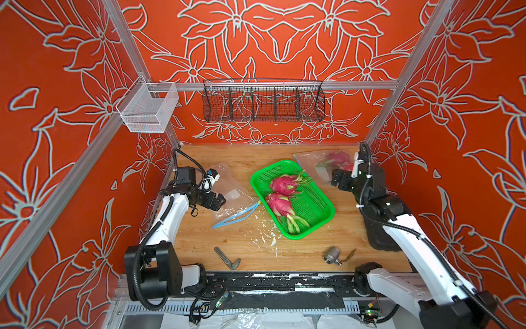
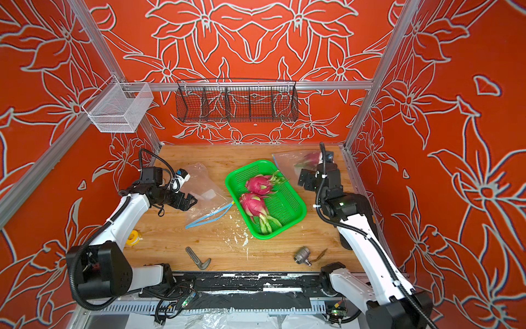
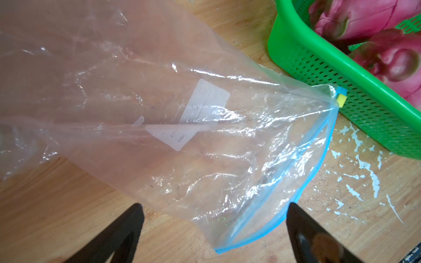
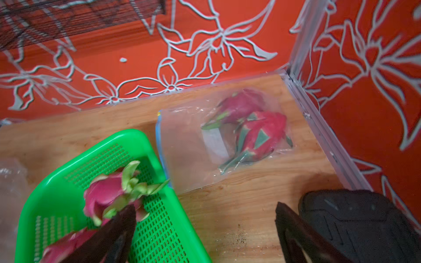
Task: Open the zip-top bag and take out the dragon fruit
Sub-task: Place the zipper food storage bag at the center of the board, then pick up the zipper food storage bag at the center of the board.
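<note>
in both top views the green basket (image 1: 313, 199) sits mid-bench (image 1: 355, 242) with two fruits touching inside. the far dragon fruit (image 1: 281, 183) lies roughly across the bench, green tips toward the right wall. the near dragon fruit (image 1: 280, 205) lies slanted, green tips toward the front edge. the empty bag (image 1: 227, 185) lies left of the basket under the left fingers (image 1: 219, 202), which are spread wide and hold nothing. the full bag (image 1: 313, 159) lies in the far right corner and shows only a pink blur behind the right arm. the right fingers (image 1: 336, 177) hang over its near edge; their spread cannot be told from here. a yellow tape roll (image 2: 133, 237) shows in a top view, where the left arm does not cover it. a bent grey tool (image 1: 226, 257) and a metal fitting (image 1: 331, 254) lie near the front edge.

the left wrist view adds detail: the empty bag's blue-zipped mouth gapes, its yellow slider (image 3: 341, 100) just beside the basket wall, and white flecks dot the bench.

only the right wrist view shows two fruits in the full bag, side by side: the rear bagged fruit (image 4: 243, 103) and the front bagged fruit (image 4: 264, 132), long axes and green tips both running toward the zip edge beside the basket. the right fingers stand wide apart here, nothing between them.
</note>
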Robot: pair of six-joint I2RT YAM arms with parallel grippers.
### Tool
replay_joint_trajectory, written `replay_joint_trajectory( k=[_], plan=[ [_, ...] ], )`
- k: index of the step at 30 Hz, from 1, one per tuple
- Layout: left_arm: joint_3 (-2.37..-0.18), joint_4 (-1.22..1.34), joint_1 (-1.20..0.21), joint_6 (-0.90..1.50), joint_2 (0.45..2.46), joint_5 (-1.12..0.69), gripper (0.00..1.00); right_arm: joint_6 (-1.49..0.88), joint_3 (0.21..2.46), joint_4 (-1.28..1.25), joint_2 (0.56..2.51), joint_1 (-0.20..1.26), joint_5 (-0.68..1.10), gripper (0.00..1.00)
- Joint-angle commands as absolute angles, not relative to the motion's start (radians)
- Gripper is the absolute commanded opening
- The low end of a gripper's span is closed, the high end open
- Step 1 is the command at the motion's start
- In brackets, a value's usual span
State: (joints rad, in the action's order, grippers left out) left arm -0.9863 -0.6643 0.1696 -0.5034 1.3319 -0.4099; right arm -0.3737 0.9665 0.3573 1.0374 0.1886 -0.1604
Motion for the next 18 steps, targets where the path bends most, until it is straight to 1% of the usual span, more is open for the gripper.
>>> replay_joint_trajectory(
  k=[1,7,14,18],
  plan=[
    [-1.016,-0.676,0.164,-0.492,1.358,-0.41,0.97,-0.534,0.912,0.252,1.135,0.093,0.016,0.97],
    [-0.992,-0.657,0.165,-0.519,1.367,-0.416,0.97,-0.64,0.894,0.103,1.388,-0.016,0.172,0.97],
    [-1.009,-0.664,0.163,-0.519,1.412,-0.422,0.97,-0.749,0.909,-0.071,1.635,-0.046,0.257,0.97],
    [-1.023,-0.676,0.16,-0.512,1.433,-0.421,0.97,-0.832,0.966,-0.188,1.787,-0.048,0.311,0.97]
  ],
)
